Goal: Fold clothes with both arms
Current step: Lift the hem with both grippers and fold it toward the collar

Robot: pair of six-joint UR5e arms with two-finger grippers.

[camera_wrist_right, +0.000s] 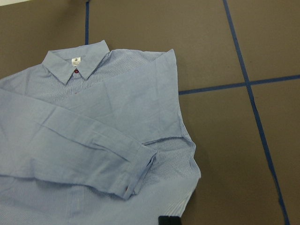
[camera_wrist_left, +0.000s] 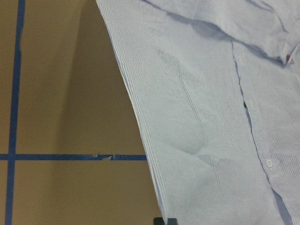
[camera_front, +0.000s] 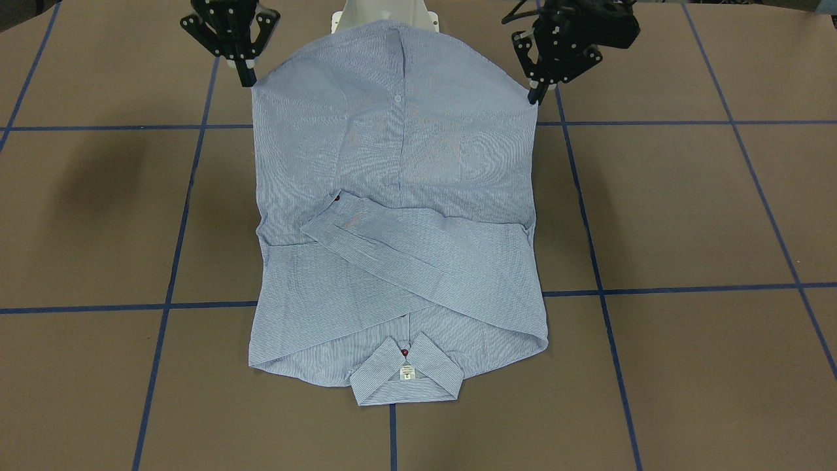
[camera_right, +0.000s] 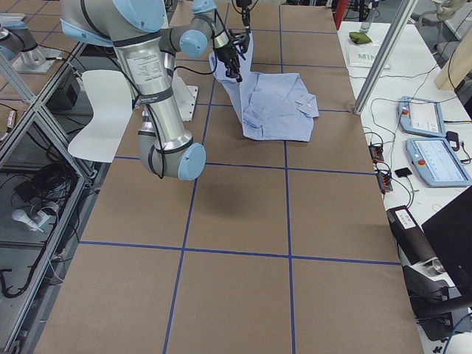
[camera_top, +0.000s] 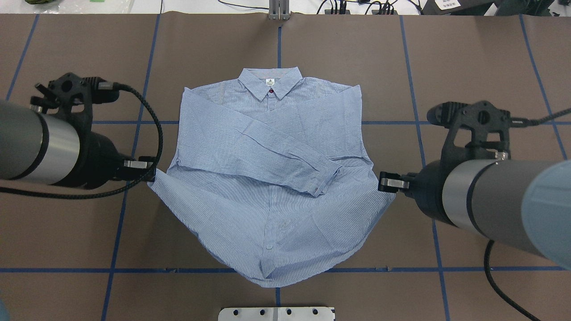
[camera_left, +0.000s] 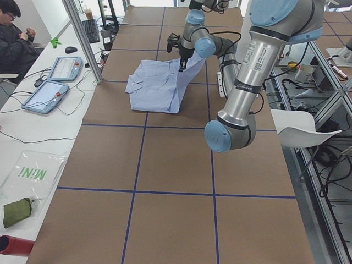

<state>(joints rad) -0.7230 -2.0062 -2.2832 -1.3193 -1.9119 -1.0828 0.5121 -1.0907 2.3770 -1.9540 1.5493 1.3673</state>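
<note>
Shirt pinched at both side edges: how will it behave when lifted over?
Likely floppy: the shirt droops in a curve between the left gripper and right gripper. Probably light, since fingertip pinches hold it up. The crossed sleeve lies loose and may slide.

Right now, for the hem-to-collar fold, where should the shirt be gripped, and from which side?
The shirt at its two side edges below the crossed sleeves, each pincer from its own outer side: left pincer, right pincer. Those edges stick out free; both already pinch there.
</note>
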